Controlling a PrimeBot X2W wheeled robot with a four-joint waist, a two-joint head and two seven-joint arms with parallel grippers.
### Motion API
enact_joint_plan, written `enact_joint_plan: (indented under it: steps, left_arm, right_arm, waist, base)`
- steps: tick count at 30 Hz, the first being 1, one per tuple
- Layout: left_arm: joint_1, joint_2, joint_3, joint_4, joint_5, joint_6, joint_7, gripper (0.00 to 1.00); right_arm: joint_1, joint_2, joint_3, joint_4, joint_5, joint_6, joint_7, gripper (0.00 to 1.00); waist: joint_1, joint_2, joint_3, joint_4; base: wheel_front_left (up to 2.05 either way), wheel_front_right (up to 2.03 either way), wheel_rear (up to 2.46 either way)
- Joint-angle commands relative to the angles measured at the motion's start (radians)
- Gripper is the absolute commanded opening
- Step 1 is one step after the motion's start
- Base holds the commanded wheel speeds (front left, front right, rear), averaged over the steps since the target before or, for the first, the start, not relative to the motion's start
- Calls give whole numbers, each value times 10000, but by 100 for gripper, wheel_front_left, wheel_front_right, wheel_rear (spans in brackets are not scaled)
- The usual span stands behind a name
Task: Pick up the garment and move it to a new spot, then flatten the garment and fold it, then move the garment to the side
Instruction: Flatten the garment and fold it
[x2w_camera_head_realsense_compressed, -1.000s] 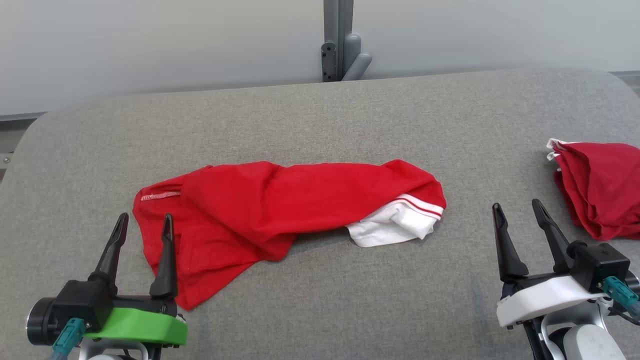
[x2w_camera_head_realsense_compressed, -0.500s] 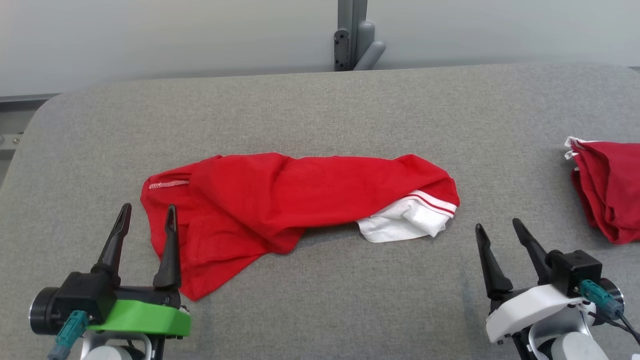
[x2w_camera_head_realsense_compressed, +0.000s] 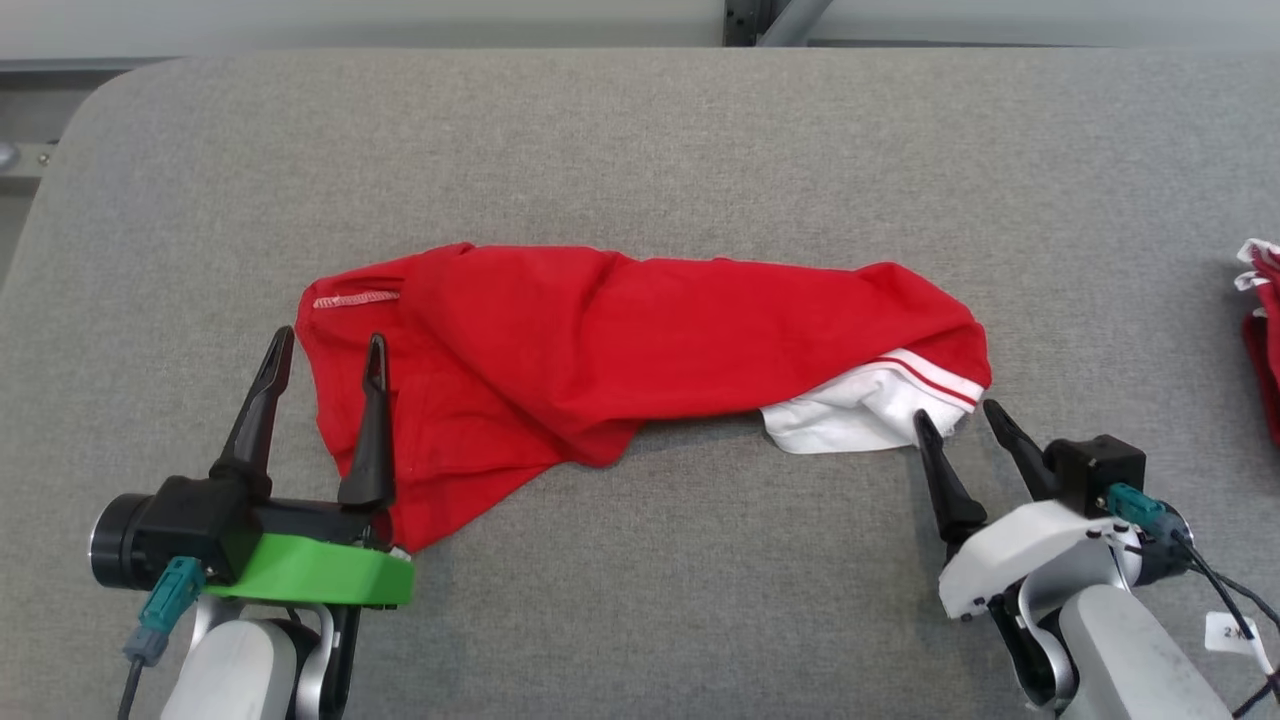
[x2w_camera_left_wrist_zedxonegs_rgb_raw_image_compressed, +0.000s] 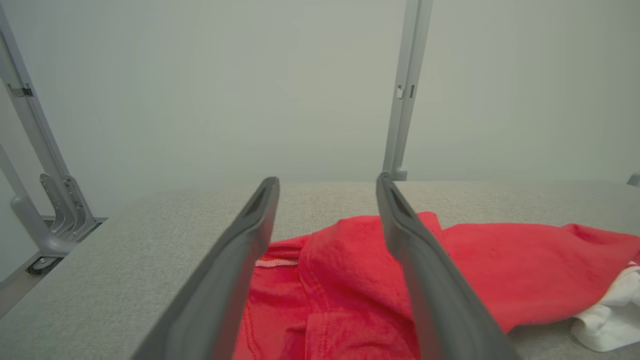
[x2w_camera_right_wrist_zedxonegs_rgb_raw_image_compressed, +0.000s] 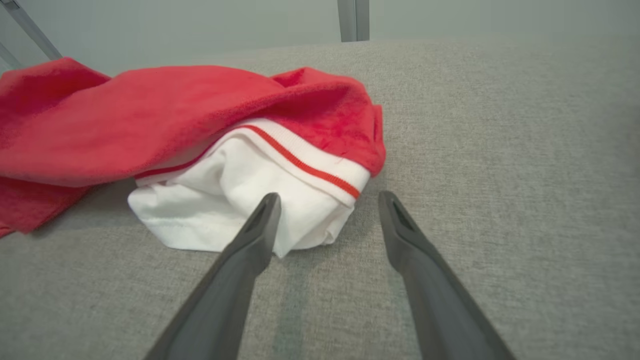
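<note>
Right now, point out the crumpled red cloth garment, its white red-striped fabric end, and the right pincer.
crumpled red cloth garment (x2w_camera_head_realsense_compressed: 640, 330): head view, middle of its red body.
white red-striped fabric end (x2w_camera_right_wrist_zedxonegs_rgb_raw_image_compressed: 210, 200): right wrist view, on the plain white cloth.
right pincer (x2w_camera_head_realsense_compressed: 955, 410): head view, midway between its open fingertips.

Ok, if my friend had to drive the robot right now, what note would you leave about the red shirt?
Left gripper: open, holding nothing, at the left end of the red garment.
Right gripper: open, holding nothing, fingertips at the white part on its right end.
Garment: crumpled in a long heap in the middle of the table; another red cloth lies at the right edge.
Done: nothing that shows; no grip yet.
Left: grasp it, move it, flatten, fold, set aside.
</note>
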Motion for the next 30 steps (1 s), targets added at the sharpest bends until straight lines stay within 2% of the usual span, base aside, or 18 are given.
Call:
enact_joint_plan:
  steps: [1,2,3,4,10,15,22,26,30]
  left_arm:
    - [-219,-47,-1,65,123,-87,-61,100]
    - [-261,-70,-10,113,146,-83,-60,100]
    - [-261,-70,-10,113,146,-83,-60,100]
    - [-288,-90,-6,141,172,-96,-70,100]
    - [-364,-177,118,264,211,-125,-104,100]
    - [-280,-133,316,153,280,-81,-114,100]
    - [-381,-174,460,-10,387,-139,-117,100]
    - [-514,-240,444,-131,471,-174,-117,100]
    - [-700,-323,407,-172,562,-262,-118,100]
  right_arm:
    - [-369,-88,98,233,63,-12,-173,45]
    - [-497,-88,151,350,131,-12,-243,15]
    - [-497,-88,151,350,131,-12,-243,15]
    - [-580,-106,232,395,165,-12,-330,0]
    - [-517,-378,364,-536,-3,-12,-811,0]
    - [56,-482,221,-2584,-313,-12,-845,0]
    - [753,-472,-338,-5389,-589,-12,21,0]
    - [523,-418,-702,-5666,-469,-12,501,0]
    - [-94,-574,-933,-4813,-211,-12,577,0]
  waist:
    - [0,0,402,271]
    - [0,0,419,284]
    - [0,0,419,284]
    - [0,0,443,290]
    - [0,0,419,149]
    - [0,0,363,-154]
    - [0,0,465,-362]
    - [0,0,681,-307]
    - [0,0,1010,-92]
  base:
    - [0,0,0]
    - [0,0,0]
    - [0,0,0]
    - [0,0,0]
    - [0,0,0]
    - [0,0,0]
    - [0,0,0]
    - [0,0,0]
    - [0,0,0]
